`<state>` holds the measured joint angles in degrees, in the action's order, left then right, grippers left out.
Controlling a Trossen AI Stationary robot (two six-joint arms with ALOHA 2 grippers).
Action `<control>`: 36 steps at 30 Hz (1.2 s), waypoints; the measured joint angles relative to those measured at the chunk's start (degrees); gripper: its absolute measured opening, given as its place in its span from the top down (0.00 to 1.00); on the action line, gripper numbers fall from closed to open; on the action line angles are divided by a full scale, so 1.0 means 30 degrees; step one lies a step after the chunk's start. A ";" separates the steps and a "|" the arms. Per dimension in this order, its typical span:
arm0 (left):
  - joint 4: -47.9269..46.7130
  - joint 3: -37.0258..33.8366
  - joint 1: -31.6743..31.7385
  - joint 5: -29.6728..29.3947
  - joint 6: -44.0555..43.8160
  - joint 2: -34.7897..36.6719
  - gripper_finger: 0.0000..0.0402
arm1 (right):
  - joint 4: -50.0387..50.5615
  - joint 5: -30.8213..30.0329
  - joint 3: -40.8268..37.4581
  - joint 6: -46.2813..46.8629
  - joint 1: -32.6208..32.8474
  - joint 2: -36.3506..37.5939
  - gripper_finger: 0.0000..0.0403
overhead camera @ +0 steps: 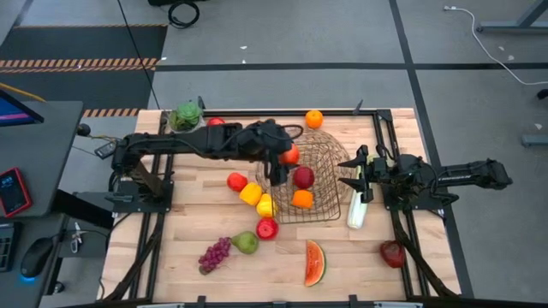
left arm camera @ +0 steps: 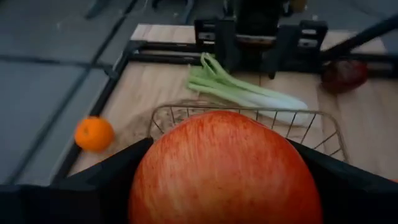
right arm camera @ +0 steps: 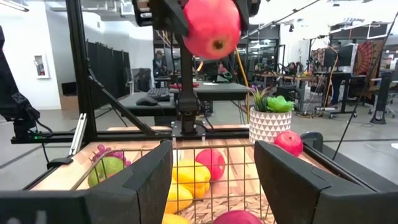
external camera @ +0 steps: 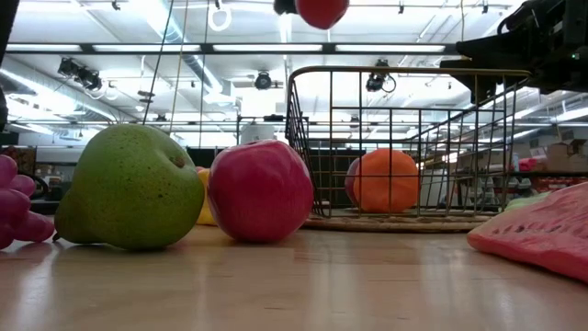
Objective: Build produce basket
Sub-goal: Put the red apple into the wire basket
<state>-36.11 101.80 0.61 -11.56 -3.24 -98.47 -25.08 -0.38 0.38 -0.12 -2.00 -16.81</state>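
My left gripper [overhead camera: 288, 156] clamps a red, faintly streaked apple [left arm camera: 225, 168] above the basket's [overhead camera: 330, 150] near rim. The basket, dark see-through wire, already holds an orange [overhead camera: 301, 198] and another apple [overhead camera: 303, 177]. My right gripper [overhead camera: 365, 175] hangs empty above the basket's far wall, beside the celery [overhead camera: 356, 210].

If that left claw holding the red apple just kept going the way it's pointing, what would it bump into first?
The left gripper, shut on a red apple, hangs above the wire basket. Straight ahead lies the basket's far rim, then the celery stalk, though it may be high enough to pass over.
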 joint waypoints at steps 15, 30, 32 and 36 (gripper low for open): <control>-0.0814 -0.0056 -0.0808 0.0767 -0.1015 -0.0001 0.16 | -0.0043 0.0007 -0.0006 0.0006 0.0002 -0.0147 0.43; 0.9805 -0.7179 0.1356 0.8438 -0.2839 -0.0066 0.16 | -0.0037 0.0007 0.0000 -0.0002 0.0002 -0.0147 0.43; 1.1363 -0.8200 0.2072 1.0035 -0.3991 -0.0069 0.16 | -0.0037 0.0007 0.0000 -0.0002 0.0002 -0.0140 0.43; 1.3867 -0.9391 0.3290 1.1827 -0.5960 -0.0081 0.16 | -0.0037 0.0007 -0.0005 0.0006 -0.0006 -0.0147 0.43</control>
<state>5.50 73.63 10.48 23.92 -21.12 -98.72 -25.19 -0.36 0.37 -0.10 -2.02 -17.26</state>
